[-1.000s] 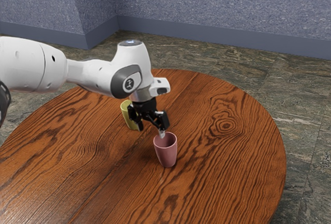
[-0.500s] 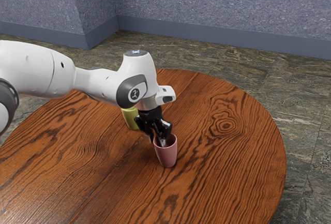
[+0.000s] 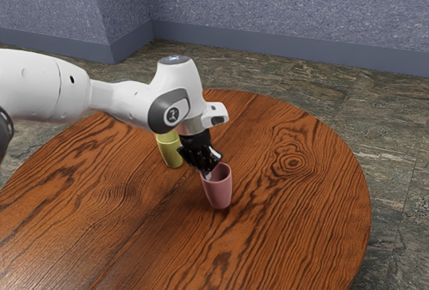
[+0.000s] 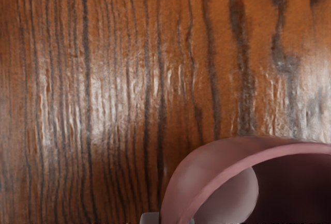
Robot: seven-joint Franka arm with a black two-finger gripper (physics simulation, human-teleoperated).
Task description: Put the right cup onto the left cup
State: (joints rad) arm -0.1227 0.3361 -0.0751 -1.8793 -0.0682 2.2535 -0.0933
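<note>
- Gripping and starting to lift the pink cup point(image 3: 219, 191) is, as I judge, the step in hand; this is the right cup of the task.
- The fingers point(image 3: 207, 175) are closed on the wall of this cup at its rim, one on the inner side and one on the outer side, so only the thin wall is between them.
- The pink cup is almost upright, with its mouth up, over the worktop point(image 3: 288, 203). If there is a small gap below its base, I cannot tell surely.
- The yellow cup point(image 3: 170, 153), which is the left one, stands upright on the worktop, apart from the pink cup and partly hidden by the arm point(image 3: 114, 99).
- The next move calls for raising the pink cup straight until its base is higher than the yellow rim, then carrying it over the yellow cup.
- After this, it should be centred and lowered slowly. Because the hold is at one side, the cup could tilt, or its base could catch the yellow rim.
</note>
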